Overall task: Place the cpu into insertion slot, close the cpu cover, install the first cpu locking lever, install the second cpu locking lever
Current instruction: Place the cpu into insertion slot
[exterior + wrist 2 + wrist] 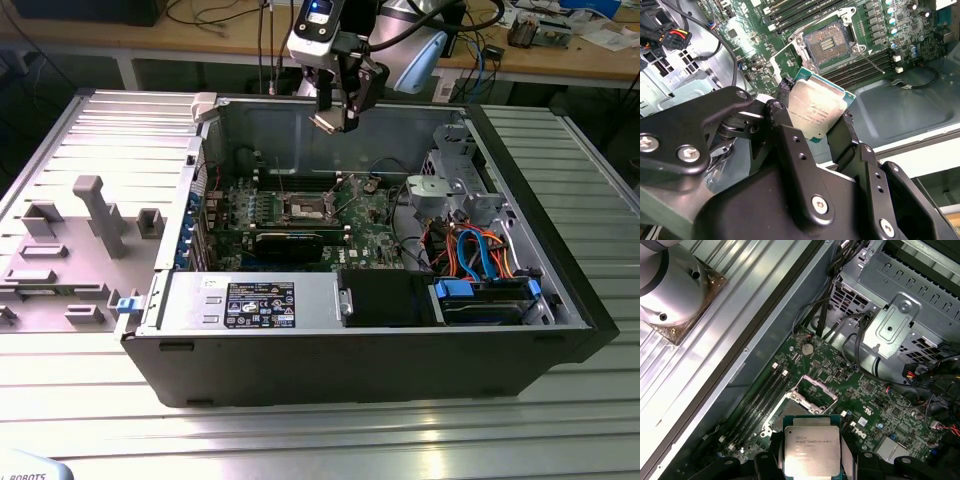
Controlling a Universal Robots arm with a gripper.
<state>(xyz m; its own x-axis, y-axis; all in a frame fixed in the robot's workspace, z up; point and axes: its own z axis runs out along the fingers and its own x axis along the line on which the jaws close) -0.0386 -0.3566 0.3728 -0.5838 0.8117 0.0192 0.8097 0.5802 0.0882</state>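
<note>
Pinching one cpu [817, 111] between two jaws, at one o'clock above one insertion slot [308, 208], exterior view.

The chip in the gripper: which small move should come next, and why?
Probably a slow descent toward the open socket. The gripper grips the chip by two opposite edges, high above the circuit board in the exterior view; the socket's contacts lie bare in the second wrist view, so nothing seems to block the way.
</note>
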